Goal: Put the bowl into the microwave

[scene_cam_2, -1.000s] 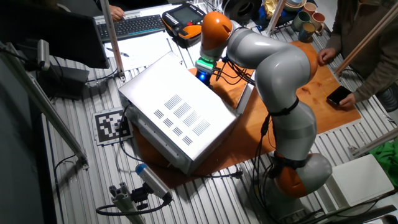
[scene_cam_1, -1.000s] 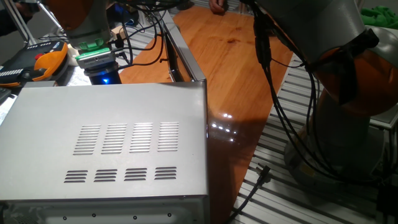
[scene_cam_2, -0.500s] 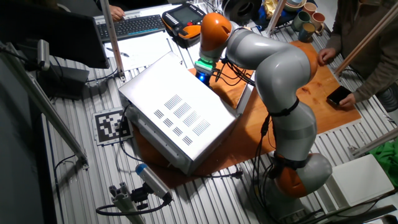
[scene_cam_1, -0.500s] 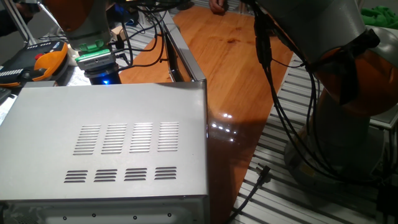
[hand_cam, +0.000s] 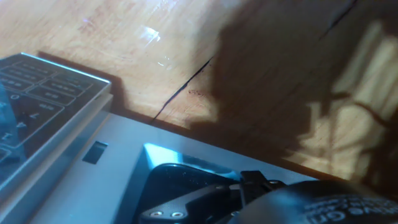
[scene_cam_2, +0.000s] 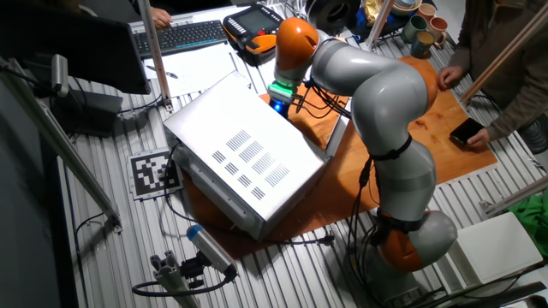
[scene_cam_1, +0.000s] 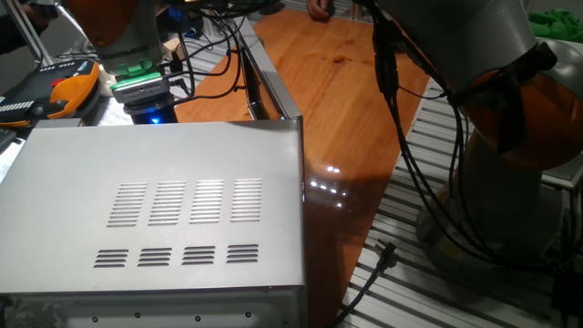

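The microwave [scene_cam_1: 164, 214] fills the front of one fixed view, a silver box with vent slots on top; in the other fixed view the microwave [scene_cam_2: 244, 158] stands mid-table. Its door [scene_cam_1: 264, 82] is swung open at the far side. The arm's wrist [scene_cam_1: 137, 77], with a green ring and blue light, hangs just behind the microwave, and the fingers are hidden there. The hand view shows the keypad [hand_cam: 37, 106], a silver frame [hand_cam: 124, 162] around a dark opening, and a dark textured gripper part [hand_cam: 323, 202] at the bottom. The bowl shows in no view.
The wooden tabletop [scene_cam_1: 337, 82] runs right of the microwave. Black cables [scene_cam_1: 401, 137] hang along the arm's grey body [scene_cam_2: 385, 111]. A keyboard [scene_cam_2: 184, 34], a teach pendant [scene_cam_2: 253, 21] and mugs [scene_cam_2: 419, 26] sit at the far edge. A person's hand [scene_cam_2: 449, 77] rests near the table's right side.
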